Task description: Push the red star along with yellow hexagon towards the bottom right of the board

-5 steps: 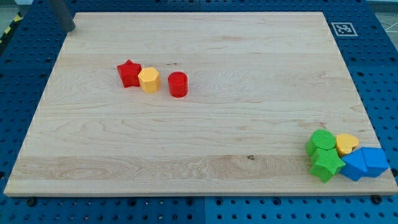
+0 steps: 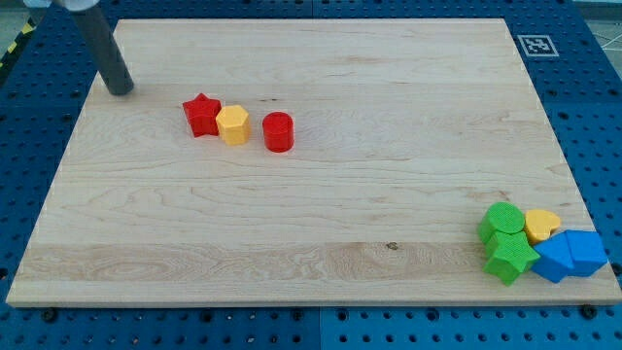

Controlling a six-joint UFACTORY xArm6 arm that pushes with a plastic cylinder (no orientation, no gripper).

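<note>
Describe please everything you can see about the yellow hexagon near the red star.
The yellow hexagon is a small, squat six-sided block with a flat top, matte yellow and plastic-looking. It stands upright on the wooden board, in the upper left part of the view. Its left side touches the red star. The red cylinder stands to its right with a small gap between them. My tip is farther to the view's left, beyond the star, and touches neither block.

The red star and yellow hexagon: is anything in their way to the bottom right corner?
The red cylinder stands just right of the yellow hexagon and red star, and green, yellow and blue blocks crowd the corner.
</note>
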